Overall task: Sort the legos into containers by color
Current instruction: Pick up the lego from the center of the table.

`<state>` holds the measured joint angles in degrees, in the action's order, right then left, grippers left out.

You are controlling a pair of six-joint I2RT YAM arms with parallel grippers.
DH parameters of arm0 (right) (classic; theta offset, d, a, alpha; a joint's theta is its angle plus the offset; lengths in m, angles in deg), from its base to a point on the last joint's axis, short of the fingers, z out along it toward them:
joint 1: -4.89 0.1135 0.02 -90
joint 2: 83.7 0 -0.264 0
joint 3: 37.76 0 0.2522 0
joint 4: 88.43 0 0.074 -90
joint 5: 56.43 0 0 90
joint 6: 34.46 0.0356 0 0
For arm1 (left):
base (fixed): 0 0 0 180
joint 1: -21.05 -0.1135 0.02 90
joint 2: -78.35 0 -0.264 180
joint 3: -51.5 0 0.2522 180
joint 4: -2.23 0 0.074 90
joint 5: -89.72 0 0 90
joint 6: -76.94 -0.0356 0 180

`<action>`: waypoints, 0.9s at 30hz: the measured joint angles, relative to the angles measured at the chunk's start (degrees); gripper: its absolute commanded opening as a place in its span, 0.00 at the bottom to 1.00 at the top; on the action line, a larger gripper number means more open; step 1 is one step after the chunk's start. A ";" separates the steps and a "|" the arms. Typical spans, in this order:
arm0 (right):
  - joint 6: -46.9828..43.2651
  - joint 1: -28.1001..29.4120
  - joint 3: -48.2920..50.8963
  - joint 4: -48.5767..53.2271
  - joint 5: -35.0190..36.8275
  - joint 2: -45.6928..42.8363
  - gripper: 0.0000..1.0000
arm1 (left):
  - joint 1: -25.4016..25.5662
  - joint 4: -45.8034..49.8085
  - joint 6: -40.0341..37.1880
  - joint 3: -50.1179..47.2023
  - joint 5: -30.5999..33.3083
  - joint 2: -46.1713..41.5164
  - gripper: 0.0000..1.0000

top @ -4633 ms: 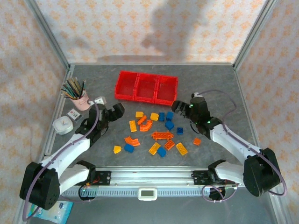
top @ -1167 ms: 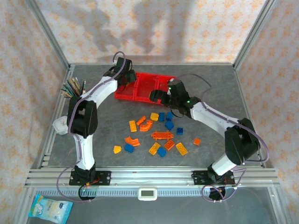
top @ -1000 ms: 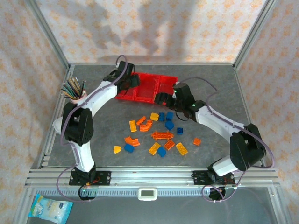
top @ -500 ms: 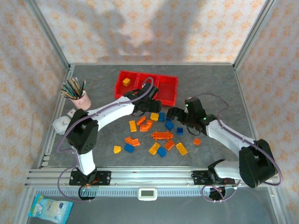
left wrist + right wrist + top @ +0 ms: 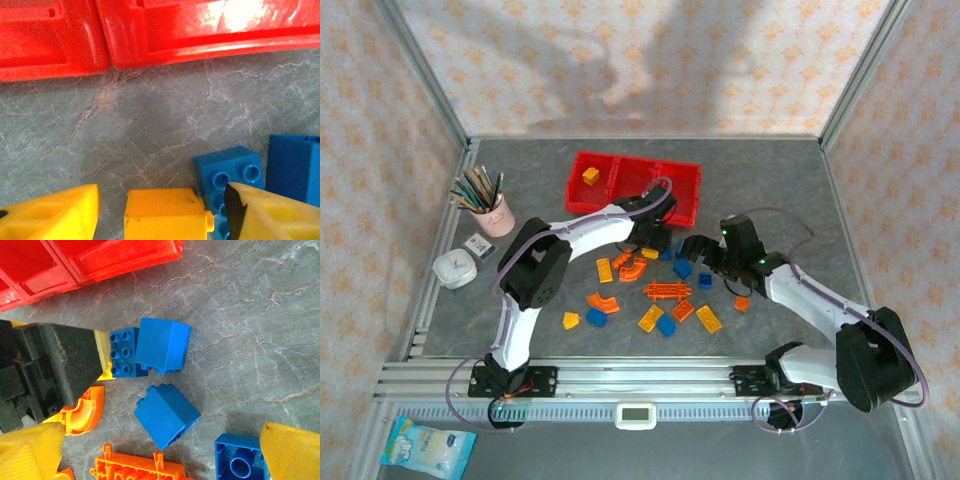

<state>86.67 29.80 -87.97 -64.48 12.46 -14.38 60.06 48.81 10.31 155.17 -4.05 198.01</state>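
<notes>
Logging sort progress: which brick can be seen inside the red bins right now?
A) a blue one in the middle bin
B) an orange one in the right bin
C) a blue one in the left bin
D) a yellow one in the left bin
D: the top view shows a yellow brick lying inside the left bin of the red row.

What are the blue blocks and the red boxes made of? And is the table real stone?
The blue blocks look like hard plastic: smooth, evenly coloured, with moulded round studs. The red boxes look like glossy plastic too; light glares off their walls. The grey tabletop has marble-like veins, but it looks flat, so it may be a printed sheet; I can't tell for sure.
</notes>
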 measured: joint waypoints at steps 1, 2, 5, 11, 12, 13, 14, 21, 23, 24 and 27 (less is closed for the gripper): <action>0.07 0.00 0.13 -0.11 -0.07 0.00 1.00 | 0.00 0.02 -0.17 0.50 0.20 0.55 0.65; 0.20 0.00 0.24 -0.15 -0.20 0.00 1.00 | 0.00 0.02 -0.39 0.81 0.22 0.94 0.63; 0.37 0.00 0.48 -0.15 -0.39 0.00 1.00 | 0.02 -0.07 -0.79 0.94 0.17 1.09 0.60; 0.39 0.00 0.50 -0.15 -0.39 0.00 1.00 | 0.02 -0.15 -0.85 0.92 0.09 1.09 0.59; 0.39 0.00 0.50 -0.15 -0.39 0.00 1.00 | 0.00 -0.17 -0.83 0.87 0.00 1.09 0.59; 0.39 0.00 0.50 -0.15 -0.39 0.00 1.00 | 0.00 -0.35 -0.83 0.72 -0.11 1.05 0.59; 0.39 0.00 0.50 -0.15 -0.39 0.00 1.00 | 0.00 -0.61 -0.81 0.44 -0.17 0.90 0.59; 0.39 0.00 0.50 -0.15 -0.39 0.00 1.00 | 0.00 -1.33 -0.74 -3.48 -0.26 -1.84 0.59; 0.39 0.00 0.50 -0.15 -0.39 0.00 1.00 | 0.00 -1.29 -0.76 -4.57 -0.26 -2.67 0.59; 0.39 0.00 0.50 -0.15 -0.39 0.00 1.00 | 0.00 -1.27 -0.76 -5.01 -0.24 -2.97 0.59; 0.39 0.00 0.50 -0.13 -0.39 0.00 1.00 | 0.00 -1.25 -0.72 -5.77 -0.22 -3.48 0.61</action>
<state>87.07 29.80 -87.47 -64.61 12.07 -14.38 60.06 47.56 9.59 149.40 -4.27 194.53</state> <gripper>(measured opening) 0.998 0.600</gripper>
